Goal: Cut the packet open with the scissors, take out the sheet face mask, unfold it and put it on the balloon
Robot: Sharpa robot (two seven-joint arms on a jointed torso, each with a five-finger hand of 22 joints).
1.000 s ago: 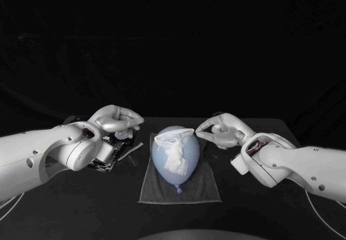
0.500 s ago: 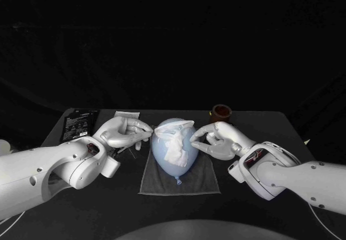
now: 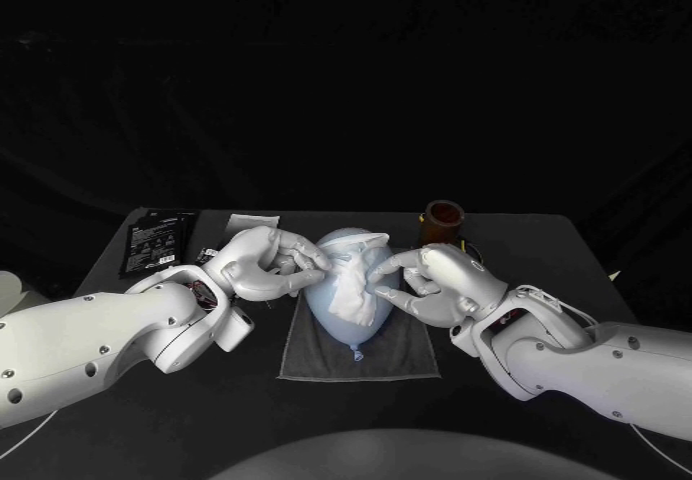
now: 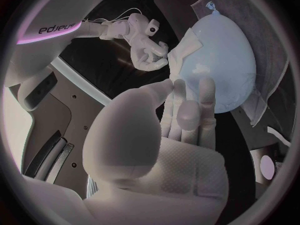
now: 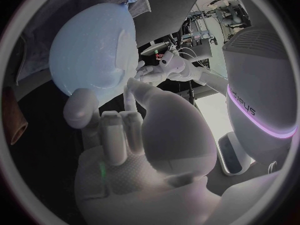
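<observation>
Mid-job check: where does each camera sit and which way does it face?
Head view: on the robot's head, looking down at the table; its left hand and right hand sit either side of the balloon.
Left wrist view: behind the left hand, facing the balloon; own palm and fingers show.
Right wrist view: behind the right hand, facing the balloon; own palm and fingers show.
Shared: both wrist views see the balloon and the opposite hand.

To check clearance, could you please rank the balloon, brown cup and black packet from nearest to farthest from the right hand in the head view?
1. Balloon, right beside the right hand, mid-table.
2. Brown cup, just behind the hand.
3. Black packet, at the table's far-left corner.
</observation>
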